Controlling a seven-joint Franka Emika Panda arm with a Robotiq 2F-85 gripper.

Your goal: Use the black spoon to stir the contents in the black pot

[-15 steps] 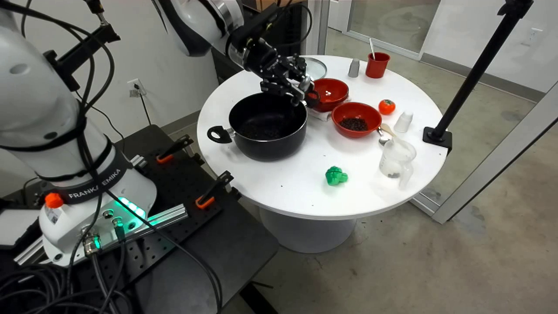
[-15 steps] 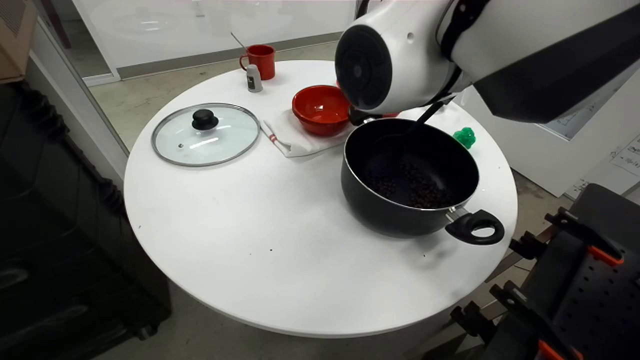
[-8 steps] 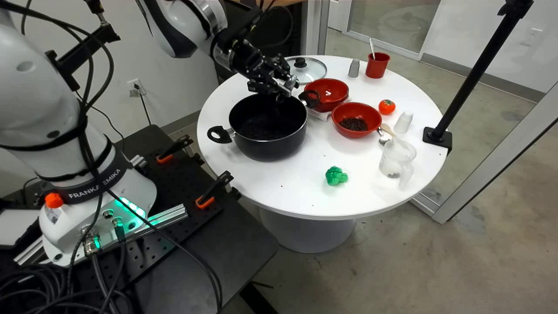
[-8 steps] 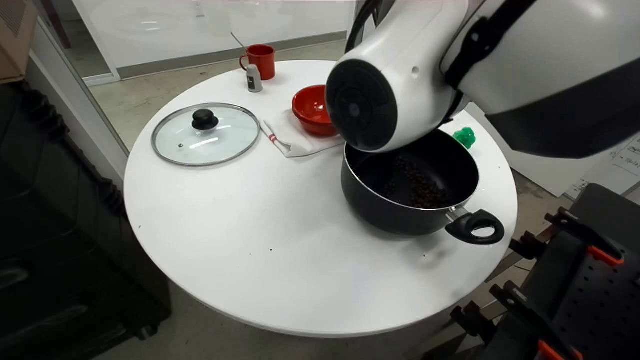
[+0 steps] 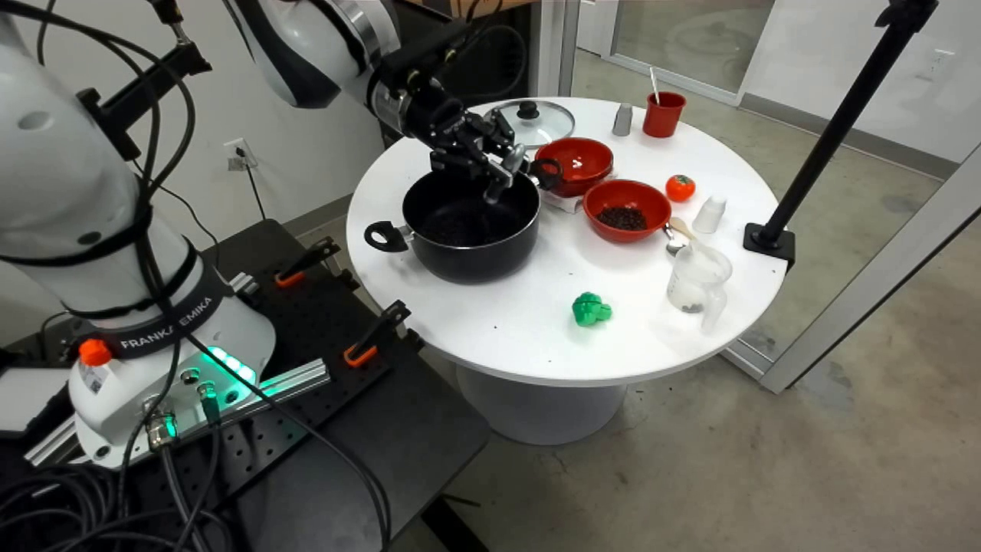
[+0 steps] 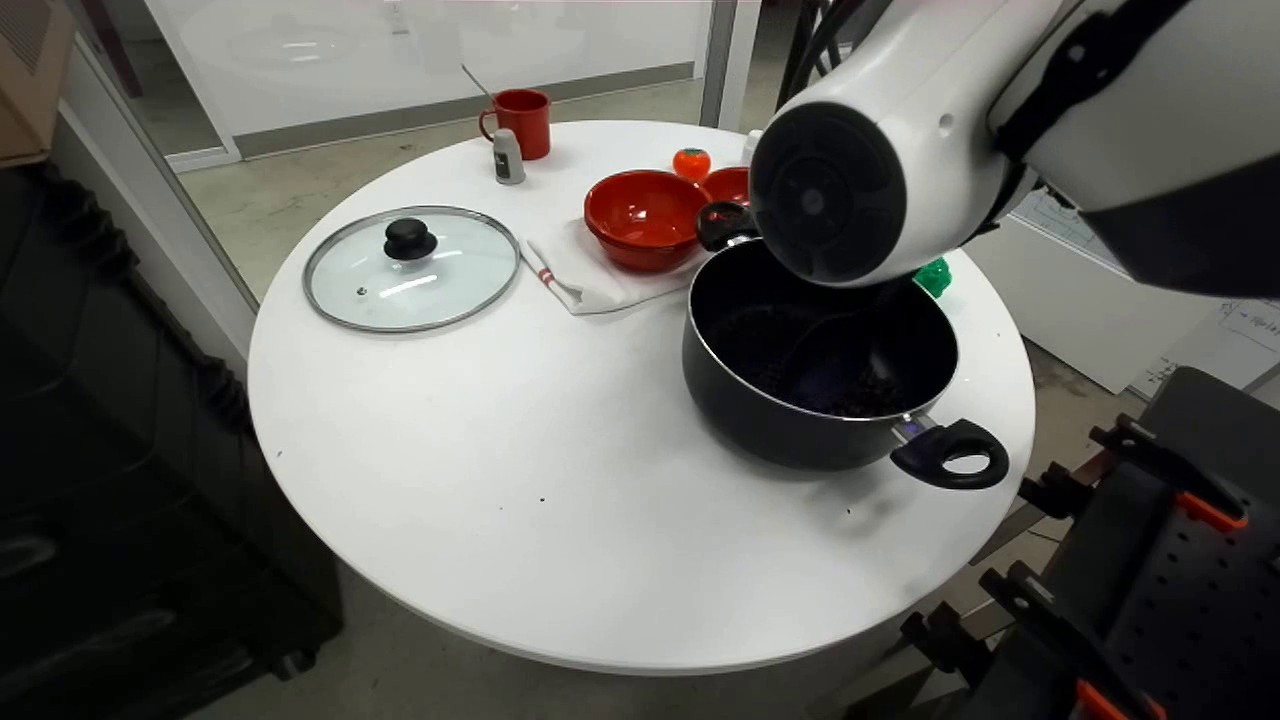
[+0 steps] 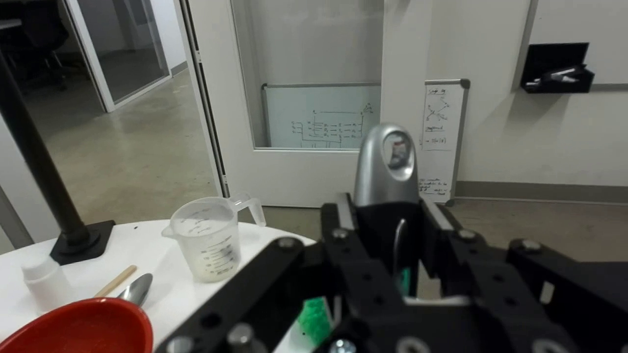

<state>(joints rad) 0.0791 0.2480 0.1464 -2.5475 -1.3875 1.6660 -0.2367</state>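
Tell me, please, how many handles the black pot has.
2 on the black pot: one handle toward the robot's base, the opposite handle near a red bowl. Both show clearly.

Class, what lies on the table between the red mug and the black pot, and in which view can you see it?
A red bowl on a white cloth; both exterior views show it between the mug and the pot.
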